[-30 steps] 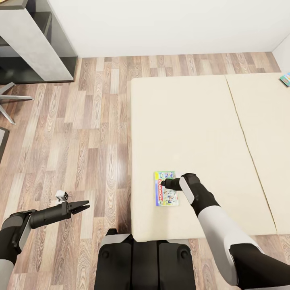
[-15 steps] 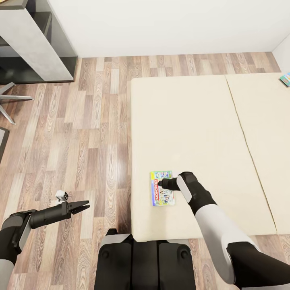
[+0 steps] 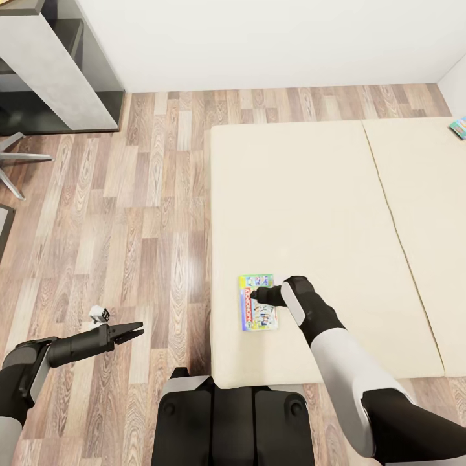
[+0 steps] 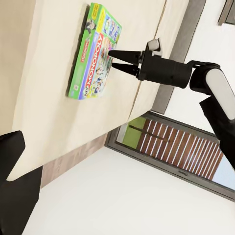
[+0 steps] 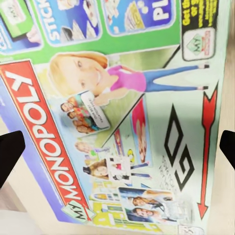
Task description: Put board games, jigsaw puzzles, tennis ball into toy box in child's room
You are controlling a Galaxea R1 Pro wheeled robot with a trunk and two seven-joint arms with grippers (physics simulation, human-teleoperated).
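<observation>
on the cream bed [image 3: 310, 194], the right gripper [image 3: 256, 295] hangs spread above a board game [image 3: 254, 313].

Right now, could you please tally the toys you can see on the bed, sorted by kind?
Board games: 2, a green Monopoly box near the bed's front edge, under the right end effector, and a blue box at the far right edge of the head view.
Puzzles: 0
Balls: 0
Total: 2
</observation>
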